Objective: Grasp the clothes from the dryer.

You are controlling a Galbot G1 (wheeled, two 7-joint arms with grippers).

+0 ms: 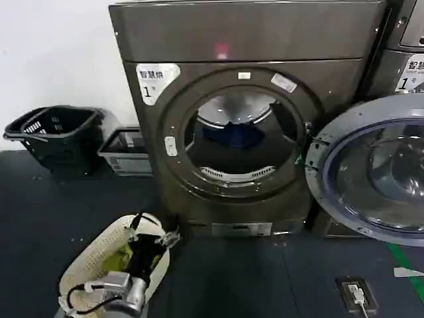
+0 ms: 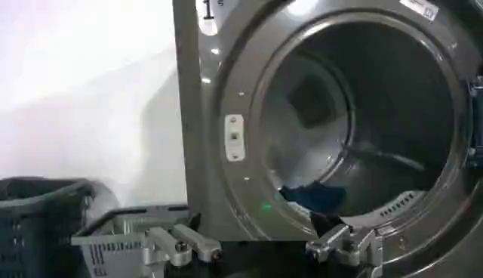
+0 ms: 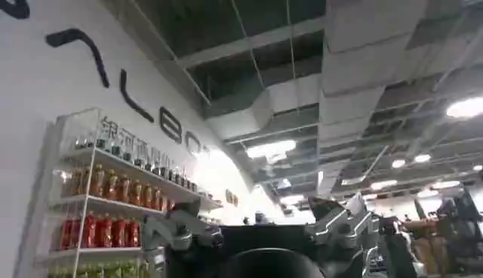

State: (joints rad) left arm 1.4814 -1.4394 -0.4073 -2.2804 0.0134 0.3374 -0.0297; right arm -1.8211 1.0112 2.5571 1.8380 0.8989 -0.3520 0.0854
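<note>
The dryer point(image 1: 245, 40) stands straight ahead, a brown-grey front-loader with a white "1" sticker and a red light. Its silver-rimmed glass door point(image 1: 371, 169) is swung open to the right. Dark blue clothes point(image 1: 232, 134) lie at the back of the drum. My left gripper point(image 1: 156, 230) hangs low in front of the dryer's lower left corner, above a white basket, with its fingers spread and nothing between them. The left wrist view has this gripper point(image 2: 260, 249) open, facing the porthole, with the blue clothes point(image 2: 317, 195) well beyond it. My right gripper point(image 3: 260, 230) is open and points up at a ceiling.
A black laundry basket point(image 1: 56, 132) and a grey crate point(image 1: 126, 151) sit on the floor left of the dryer. A white mesh basket point(image 1: 93, 265) lies under my left arm. Another machine point(image 1: 407, 59) stands at the right. A floor socket point(image 1: 358, 295) is at front right.
</note>
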